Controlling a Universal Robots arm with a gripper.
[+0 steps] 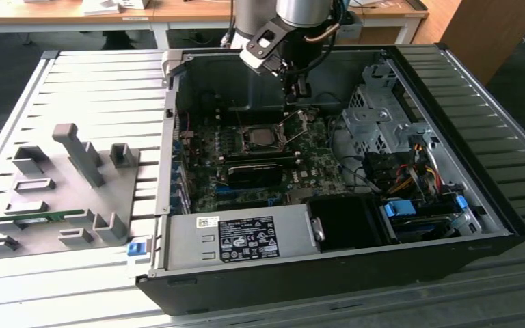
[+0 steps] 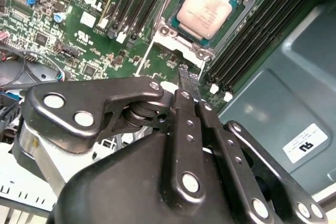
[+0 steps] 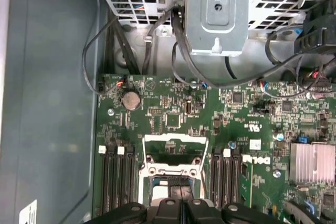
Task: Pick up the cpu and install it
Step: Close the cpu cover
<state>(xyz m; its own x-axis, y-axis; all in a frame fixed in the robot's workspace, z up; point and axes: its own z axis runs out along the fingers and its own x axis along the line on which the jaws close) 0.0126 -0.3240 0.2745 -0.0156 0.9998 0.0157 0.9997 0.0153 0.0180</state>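
Slatted grey tabletop [image 1: 98, 82] carries an open black computer case [image 1: 335, 273]. At nine o'clock of the case in the exterior view is a grey fixture plate [image 1: 62, 198] with upright blocks. Inside the case a grey power supply [image 1: 240, 239] lies at six o'clock of the green motherboard [image 1: 317, 164]. The end effector [image 1: 297, 89] hangs over the board at about one o'clock of the socket, its fingers [image 2: 186, 80] pressed together with nothing between them. The cpu [image 1: 262, 139] lies flat in its socket, silver top up, apart from the fingertips.
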